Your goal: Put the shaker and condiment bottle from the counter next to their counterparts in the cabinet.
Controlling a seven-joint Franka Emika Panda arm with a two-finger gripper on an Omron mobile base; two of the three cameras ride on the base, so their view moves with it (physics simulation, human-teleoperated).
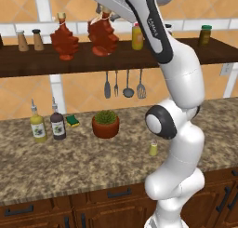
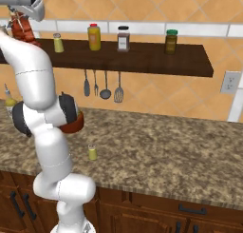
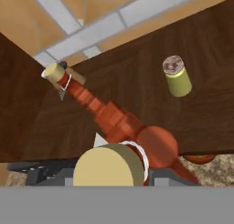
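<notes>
My gripper (image 1: 106, 10) is shut on the neck of the red maple-leaf condiment bottle (image 1: 102, 36), held upright over the dark cabinet shelf (image 1: 28, 64); whether its base touches the board I cannot tell. Just to its left stands its counterpart, a matching red bottle (image 1: 64, 40). In the hand view the held bottle's tan cork (image 3: 107, 166) is close below, the counterpart bottle (image 3: 98, 109) lies beyond it, and a yellow-green counterpart shaker (image 3: 177, 77) stands on the shelf (image 3: 205, 45). The small yellow-green shaker (image 1: 153, 149) (image 2: 92, 153) stands on the granite counter (image 1: 69, 166) by the arm's base.
On the shelf are two brown shakers (image 1: 22, 41), a yellow bottle with a red cap (image 2: 94, 37) and two jars (image 2: 123, 38). Utensils (image 1: 123, 85) hang beneath it. A potted plant (image 1: 106, 124), two pourer bottles (image 1: 38, 127) and a sponge (image 1: 72, 120) stand on the counter.
</notes>
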